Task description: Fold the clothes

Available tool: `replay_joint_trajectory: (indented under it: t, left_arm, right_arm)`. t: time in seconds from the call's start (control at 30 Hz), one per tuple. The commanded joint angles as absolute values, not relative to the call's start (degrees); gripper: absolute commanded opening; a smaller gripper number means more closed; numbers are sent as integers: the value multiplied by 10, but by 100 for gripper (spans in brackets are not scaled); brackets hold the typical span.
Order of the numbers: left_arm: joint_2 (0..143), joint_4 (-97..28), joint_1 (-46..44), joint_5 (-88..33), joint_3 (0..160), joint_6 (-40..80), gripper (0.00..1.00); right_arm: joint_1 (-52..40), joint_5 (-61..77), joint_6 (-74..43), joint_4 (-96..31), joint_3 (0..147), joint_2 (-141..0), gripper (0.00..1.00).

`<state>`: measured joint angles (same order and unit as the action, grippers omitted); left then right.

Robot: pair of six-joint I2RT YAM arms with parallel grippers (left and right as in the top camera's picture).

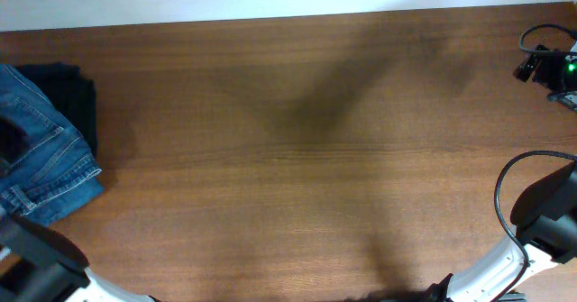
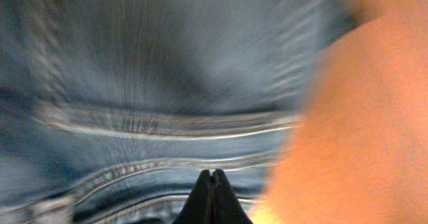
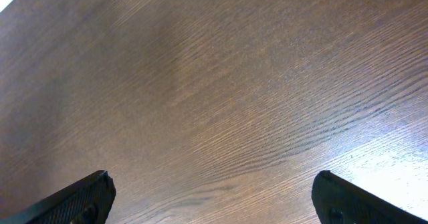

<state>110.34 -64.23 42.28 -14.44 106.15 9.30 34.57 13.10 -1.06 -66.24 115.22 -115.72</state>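
Denim of the jeans (image 2: 167,83) fills the left wrist view, blurred and right up against the left gripper (image 2: 212,196). Its fingertips are pressed together, and I cannot tell whether any cloth is caught between them. The right gripper (image 3: 210,190) hangs over bare table (image 1: 315,158), fingers spread wide, nothing between them. Further out, at the table's left edge, the jeans sit in a folded bundle, partly over a black pile (image 1: 79,90) behind. Folding looks about done to me. The smart play is to lay the jeans straight on that pile and let go. Then draw the left gripper clear, and leave the folds as they are.
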Motion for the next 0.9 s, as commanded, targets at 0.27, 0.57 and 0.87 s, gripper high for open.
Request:
replay_joint_trajectory:
  t: [0.27, 0.57, 0.87]
  left_arm:
    - [1016, -613, 419, 54, 1140, 98, 4]
    - [1143, -632, 423, 76, 1140, 98, 21]
    - [1281, -690, 426, 73, 1140, 98, 56]
  right_arm:
    - [345, 128, -10, -662, 1153, -1153, 99]
    - [345, 128, -9, -662, 1153, -1153, 99]
    - [345, 128, -9, -662, 1153, -1154, 99]
